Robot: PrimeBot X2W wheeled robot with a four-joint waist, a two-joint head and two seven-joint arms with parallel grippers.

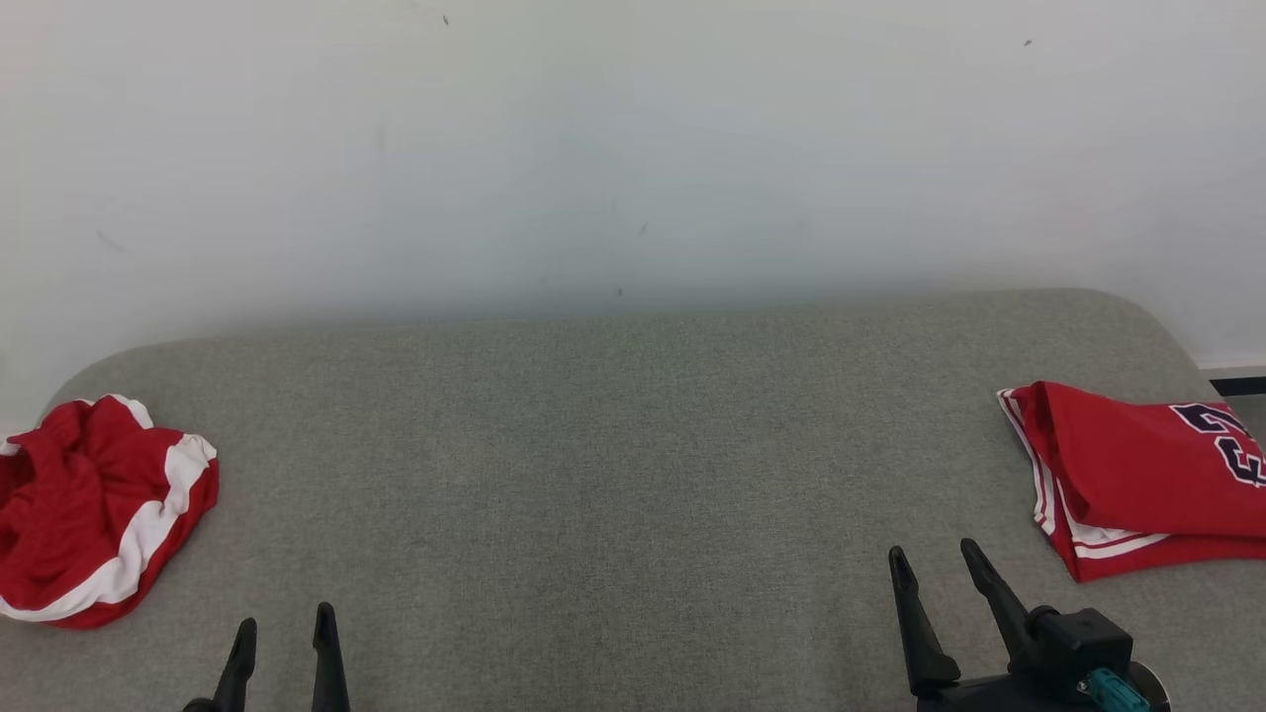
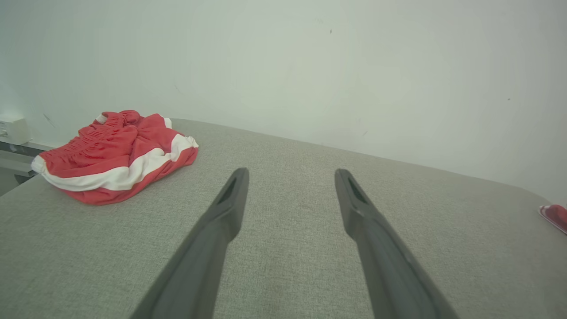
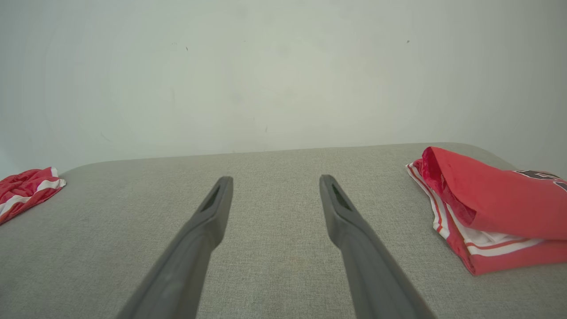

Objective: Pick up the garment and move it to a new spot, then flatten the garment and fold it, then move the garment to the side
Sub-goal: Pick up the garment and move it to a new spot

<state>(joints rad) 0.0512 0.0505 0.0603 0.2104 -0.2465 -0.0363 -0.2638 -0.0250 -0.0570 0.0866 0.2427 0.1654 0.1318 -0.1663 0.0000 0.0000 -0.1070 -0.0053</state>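
Crumpled red-and-white garment (image 1: pixel 94 509) lying at far-left edge of grey fabric counter (image 1: pixel 613 475); folded red numbered jersey (image 1: pixel 1137 475) sitting far right. Left gripper (image 1: pixel 285 618), right gripper (image 1: pixel 932 549) hovering, fingers spread, empty. Risk: shallow pinch catching one layer, heap slipping off edge.

Grey fabric-topped desk (image 1: pixel 613 475), rounded far corners.
Crumpled red/white garment (image 1: pixel 94 509) lies at 9 o'clock by the edge; folded red jersey (image 1: pixel 1147 480) w/ dark numerals at 3 o'clock, well apart.
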